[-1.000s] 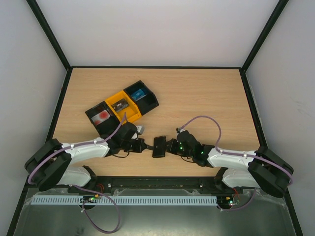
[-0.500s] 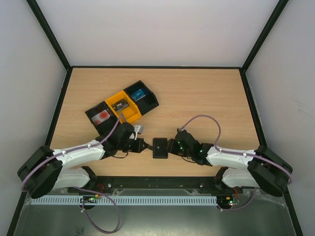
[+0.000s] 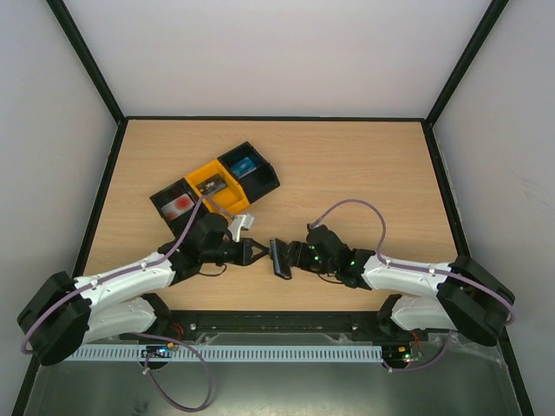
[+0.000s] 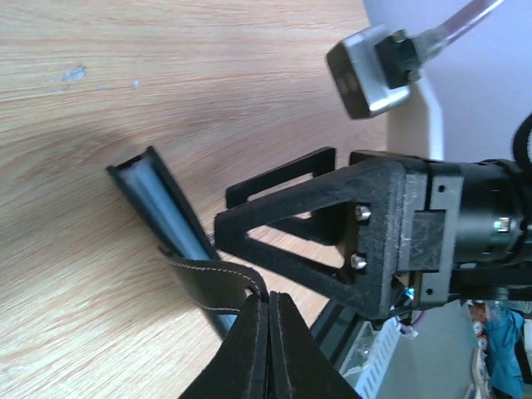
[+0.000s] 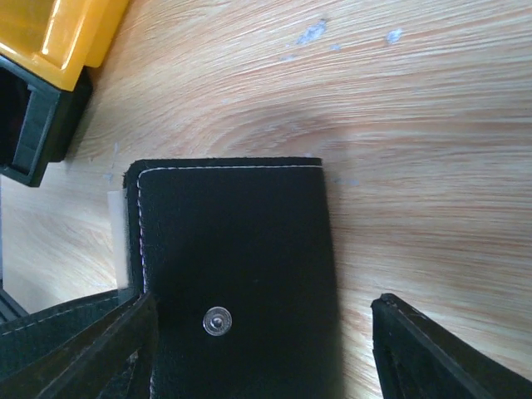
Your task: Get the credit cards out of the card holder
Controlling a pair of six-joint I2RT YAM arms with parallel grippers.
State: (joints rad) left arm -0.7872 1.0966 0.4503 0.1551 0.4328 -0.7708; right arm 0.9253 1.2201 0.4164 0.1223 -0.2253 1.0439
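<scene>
The flat black stitched-leather card holder is tilted on edge on the grained wooden table, near the black-and-yellow plastic bin row. The left gripper is clenched on the holder flap; the right gripper is spread, straddling the holder.

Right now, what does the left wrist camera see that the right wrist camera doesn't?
Left wrist only: the left gripper pinching the strap of the card holder, whose pale inside shows edge-on. Right wrist only: the holder's flat black face, its snap button, a yellow bin. Both: the holder, the right gripper and the wooden table.
</scene>
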